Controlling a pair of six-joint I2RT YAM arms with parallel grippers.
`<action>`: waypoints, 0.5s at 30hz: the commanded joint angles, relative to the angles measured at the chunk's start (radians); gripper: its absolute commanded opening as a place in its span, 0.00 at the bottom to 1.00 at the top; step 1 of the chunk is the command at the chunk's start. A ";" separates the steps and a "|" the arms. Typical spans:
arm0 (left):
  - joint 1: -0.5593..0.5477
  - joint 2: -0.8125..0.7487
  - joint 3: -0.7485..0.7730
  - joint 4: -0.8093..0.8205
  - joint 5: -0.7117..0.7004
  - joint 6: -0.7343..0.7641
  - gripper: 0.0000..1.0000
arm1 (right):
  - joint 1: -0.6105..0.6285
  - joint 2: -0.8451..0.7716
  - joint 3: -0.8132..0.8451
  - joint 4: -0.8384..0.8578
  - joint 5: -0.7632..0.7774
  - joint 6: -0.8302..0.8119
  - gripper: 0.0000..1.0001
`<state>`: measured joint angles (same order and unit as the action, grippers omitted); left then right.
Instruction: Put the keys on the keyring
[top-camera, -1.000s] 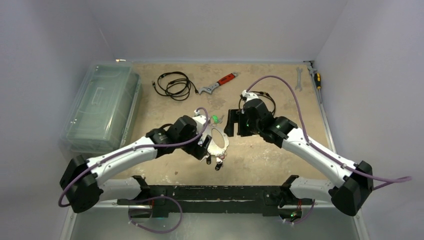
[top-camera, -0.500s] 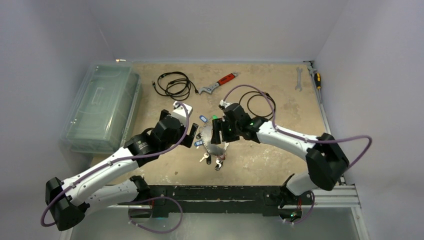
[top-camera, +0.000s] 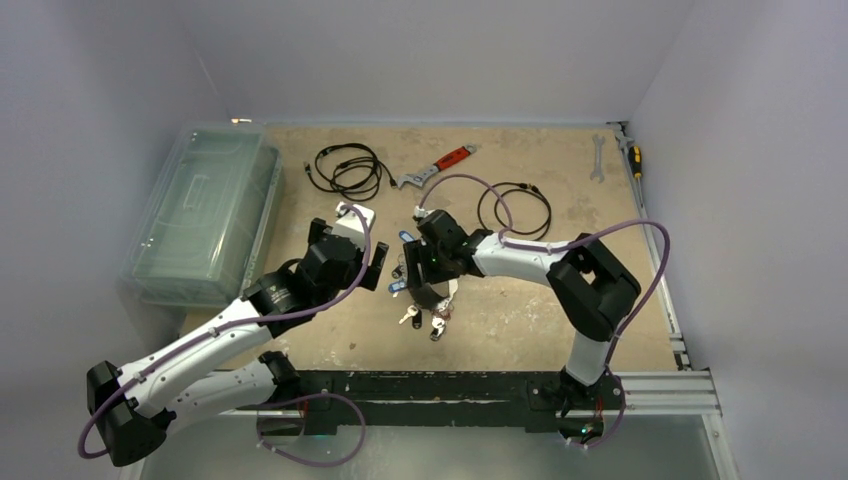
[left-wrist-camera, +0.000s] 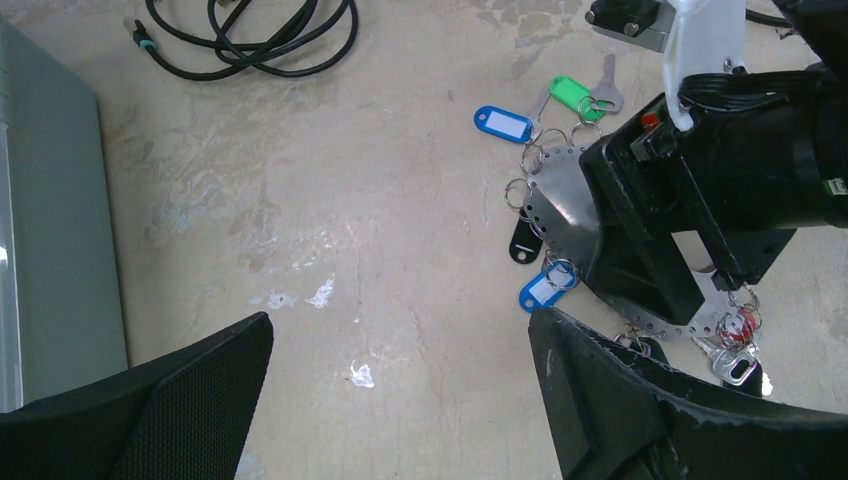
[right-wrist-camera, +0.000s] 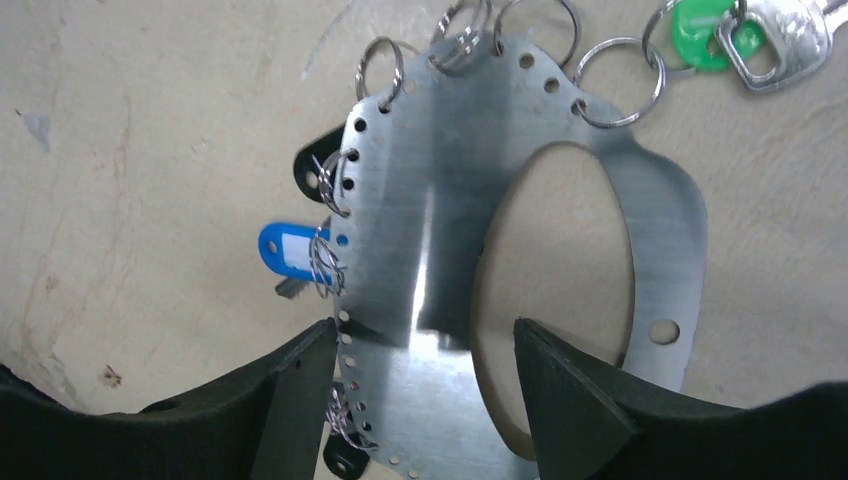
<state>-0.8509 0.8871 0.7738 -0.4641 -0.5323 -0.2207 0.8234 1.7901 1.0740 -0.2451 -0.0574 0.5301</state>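
Observation:
The keyring (right-wrist-camera: 440, 220) is a flat grey metal hoop with holes along its edge, lying on the table; it also shows in the left wrist view (left-wrist-camera: 560, 190). Small split rings hang keys on it: a green tag (right-wrist-camera: 705, 22), a blue tag (right-wrist-camera: 290, 250) and a black tag (right-wrist-camera: 315, 165). Another blue tag (left-wrist-camera: 503, 124) lies at its far side. My right gripper (right-wrist-camera: 425, 340) is open just above the hoop, its jaws either side of the wide band; it hides most of the hoop in the top view (top-camera: 420, 275). My left gripper (left-wrist-camera: 400, 330) is open and empty over bare table to the left of the hoop.
A clear plastic box (top-camera: 200, 210) stands at the left. A black cable coil (top-camera: 345, 168), a red-handled wrench (top-camera: 437, 167) and a second cable loop (top-camera: 515, 210) lie behind. A spanner (top-camera: 597, 158) and a screwdriver (top-camera: 632, 155) lie at the far right.
My right gripper has moved left and down over the keyring. My left gripper has drawn back to the left, away from the keyring, which now lies on the table.

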 joint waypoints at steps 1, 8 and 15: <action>0.006 -0.003 0.001 0.033 -0.005 0.019 0.99 | -0.035 0.055 0.010 -0.015 0.146 -0.045 0.70; 0.005 -0.003 0.001 0.035 -0.003 0.022 0.99 | -0.154 0.052 -0.015 -0.037 0.236 -0.094 0.70; 0.005 -0.002 0.004 0.028 -0.010 0.032 0.99 | -0.209 0.061 0.023 -0.059 0.323 -0.104 0.71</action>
<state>-0.8509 0.8879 0.7738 -0.4637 -0.5316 -0.2153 0.6292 1.8153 1.0924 -0.2214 0.1520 0.4610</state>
